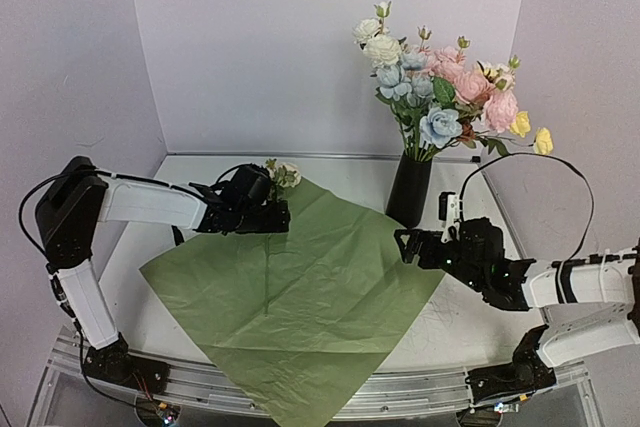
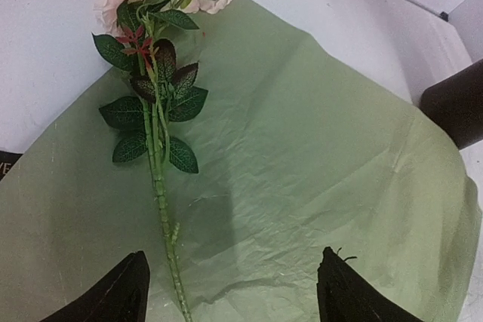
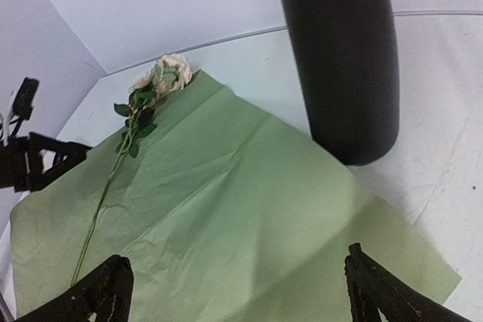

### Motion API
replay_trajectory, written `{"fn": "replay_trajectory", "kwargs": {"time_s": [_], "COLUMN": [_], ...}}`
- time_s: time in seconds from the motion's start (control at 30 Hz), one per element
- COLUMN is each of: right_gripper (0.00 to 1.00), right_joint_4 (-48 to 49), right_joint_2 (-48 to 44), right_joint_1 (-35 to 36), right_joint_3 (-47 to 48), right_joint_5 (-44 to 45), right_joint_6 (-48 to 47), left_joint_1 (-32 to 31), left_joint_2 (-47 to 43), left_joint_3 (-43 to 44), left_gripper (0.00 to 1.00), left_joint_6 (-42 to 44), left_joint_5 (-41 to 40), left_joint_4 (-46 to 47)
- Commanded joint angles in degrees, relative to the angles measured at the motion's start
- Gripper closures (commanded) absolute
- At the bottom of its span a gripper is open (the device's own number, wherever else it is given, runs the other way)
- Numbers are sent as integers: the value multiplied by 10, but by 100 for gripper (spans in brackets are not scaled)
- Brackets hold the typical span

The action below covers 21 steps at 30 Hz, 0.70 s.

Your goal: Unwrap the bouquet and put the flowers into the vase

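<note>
1 overhead view, 2 close wrist views

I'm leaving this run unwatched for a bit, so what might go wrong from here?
The thin rose stem lies flat on the green paper, close to one finger of the open left pincer; closing may miss it or pinch paper too. The slim vase is already crowded with flowers, so pushing another stem in might tip it. The open right pincer sits near the vase and may bump it.
</note>
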Motion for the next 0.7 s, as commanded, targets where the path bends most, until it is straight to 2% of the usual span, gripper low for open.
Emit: {"fn": "replay_trajectory", "kwargs": {"time_s": [0.0, 0.17, 0.67], "right_gripper": [2, 2, 2], "right_joint_4": [11, 27, 55], "right_joint_2": [0, 29, 128], "right_joint_1": [44, 93, 203], "right_joint_3": [-8, -7, 55], "right_joint_5": [32, 51, 83], "right_joint_6": [25, 38, 38], "left_joint_1": [15, 29, 57], "left_joint_2": [43, 87, 183], "left_joint_3": [66, 96, 174], "left_gripper": [26, 36, 42], "left_joint_6": [14, 22, 47], "left_joint_5": [-12, -14, -10], "left_joint_4": [-32, -49, -102]}}
